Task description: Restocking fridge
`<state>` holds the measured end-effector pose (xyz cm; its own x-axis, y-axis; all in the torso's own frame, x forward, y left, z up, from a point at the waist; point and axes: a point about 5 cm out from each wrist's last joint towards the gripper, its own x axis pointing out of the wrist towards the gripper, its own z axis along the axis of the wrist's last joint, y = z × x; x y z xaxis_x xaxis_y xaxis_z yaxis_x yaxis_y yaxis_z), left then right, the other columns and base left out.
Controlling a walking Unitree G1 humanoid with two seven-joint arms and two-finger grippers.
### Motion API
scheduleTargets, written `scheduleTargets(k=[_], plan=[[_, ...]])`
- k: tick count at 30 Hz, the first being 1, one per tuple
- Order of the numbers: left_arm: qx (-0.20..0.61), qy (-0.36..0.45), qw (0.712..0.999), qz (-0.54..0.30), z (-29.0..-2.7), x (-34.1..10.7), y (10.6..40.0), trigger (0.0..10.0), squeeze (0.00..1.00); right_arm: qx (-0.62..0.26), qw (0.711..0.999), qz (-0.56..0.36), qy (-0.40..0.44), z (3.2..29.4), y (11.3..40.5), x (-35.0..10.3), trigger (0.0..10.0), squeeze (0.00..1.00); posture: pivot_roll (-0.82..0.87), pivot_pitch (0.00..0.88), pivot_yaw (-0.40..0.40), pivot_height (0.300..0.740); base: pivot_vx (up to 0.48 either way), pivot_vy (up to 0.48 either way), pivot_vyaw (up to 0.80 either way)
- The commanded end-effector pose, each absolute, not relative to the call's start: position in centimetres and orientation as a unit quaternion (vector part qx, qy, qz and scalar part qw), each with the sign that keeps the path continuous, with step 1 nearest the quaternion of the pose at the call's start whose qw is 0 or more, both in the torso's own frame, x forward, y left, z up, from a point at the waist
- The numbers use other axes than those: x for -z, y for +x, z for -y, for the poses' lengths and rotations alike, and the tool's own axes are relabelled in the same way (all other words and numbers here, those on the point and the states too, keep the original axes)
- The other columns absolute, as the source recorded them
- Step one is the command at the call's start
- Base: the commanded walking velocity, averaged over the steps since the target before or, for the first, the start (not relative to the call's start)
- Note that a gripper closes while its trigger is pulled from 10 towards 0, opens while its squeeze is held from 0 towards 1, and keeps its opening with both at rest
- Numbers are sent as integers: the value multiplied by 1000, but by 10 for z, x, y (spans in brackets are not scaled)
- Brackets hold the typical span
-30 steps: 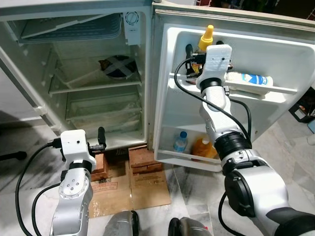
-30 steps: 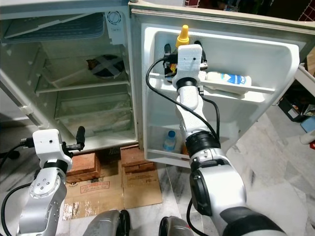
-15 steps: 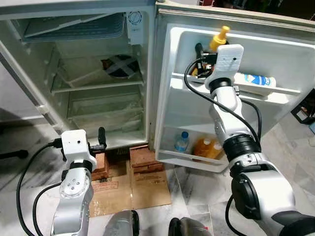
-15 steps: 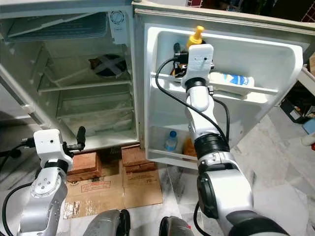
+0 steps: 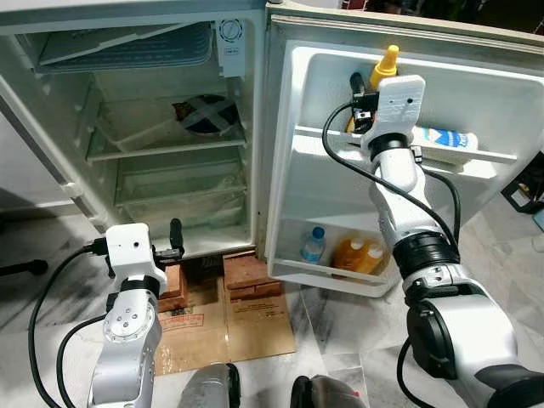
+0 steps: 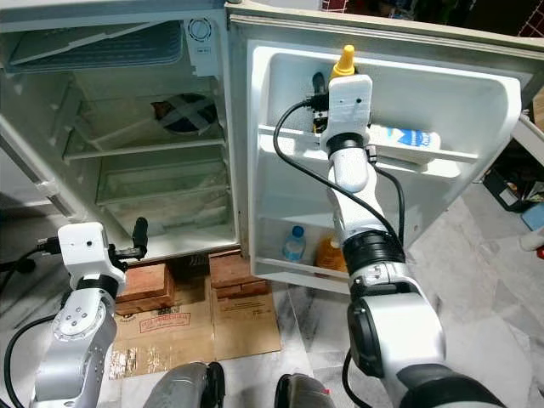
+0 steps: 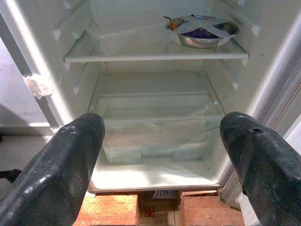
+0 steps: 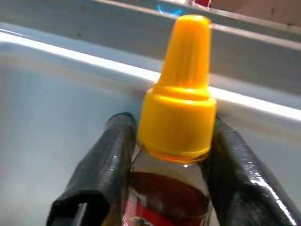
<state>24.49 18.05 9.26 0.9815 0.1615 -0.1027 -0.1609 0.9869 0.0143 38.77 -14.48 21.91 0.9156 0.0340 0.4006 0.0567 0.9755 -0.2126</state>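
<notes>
Head views: the right gripper point(image 5: 367, 95) is raised to the upper shelf of the open white fridge door point(image 5: 476, 102), clamped on a yellow-capped sauce bottle point(image 5: 385, 66) standing roughly upright, cap uppermost.

Left wrist view: the left gripper point(image 7: 162, 155) has fingers wide apart, holding nothing, facing the fridge interior.

Right wrist view: both black fingers point(image 8: 108, 160) press the bottle neck below the cap.

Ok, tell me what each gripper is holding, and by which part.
The right gripper grips the bottle at its neck, just under the yellow cap. The left gripper is open and holds nothing.
</notes>
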Motion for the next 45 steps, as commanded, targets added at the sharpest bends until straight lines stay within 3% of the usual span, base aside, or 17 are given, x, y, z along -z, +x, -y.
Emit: scheduleTargets(k=[1, 6, 9, 19, 21, 26, 31, 45], plan=[[-83, 6, 995, -52, -181, -92, 245, 10000, 0, 0, 953, 263, -152, 147, 383, -240, 0, 0, 104, 100, -23, 740, 0, 0, 0], [-83, 7, 995, -52, -182, -92, 245, 10000, 0, -57, 923, 306, -226, 136, 375, -246, 0, 0, 102, 102, -25, 740, 0, 0, 0], [-84, 8, 995, -51, -182, -93, 245, 10000, 0, -136, 888, 334, -287, 122, 364, -239, 0, 0, 102, 102, -27, 740, 0, 0, 0], [-86, 9, 995, -51, -183, -93, 245, 10000, 0, -312, 844, 289, -327, 100, 341, -194, 0, 0, 105, 101, -24, 740, 0, 0, 0], [-85, 10, 995, -51, -183, -93, 246, 10000, 0, -344, 823, 285, -352, 94, 335, -185, 0, 0, 105, 101, -24, 740, 0, 0, 0], [-85, 12, 995, -50, -184, -94, 246, 10000, 0, -333, 802, 292, -401, 96, 337, -184, 0, 0, 110, 100, -22, 740, 0, 0, 0], [-87, 14, 995, -50, -185, -94, 245, 10000, 0, -306, 787, 240, -478, 112, 355, -189, 0, 0, 111, 101, -24, 740, 0, 0, 0], [-86, 11, 995, -54, -182, -91, 245, 10000, 0, -200, 809, 188, -519, 150, 378, -204, 0, 0, 103, 97, -33, 740, 0, 0, 0]])
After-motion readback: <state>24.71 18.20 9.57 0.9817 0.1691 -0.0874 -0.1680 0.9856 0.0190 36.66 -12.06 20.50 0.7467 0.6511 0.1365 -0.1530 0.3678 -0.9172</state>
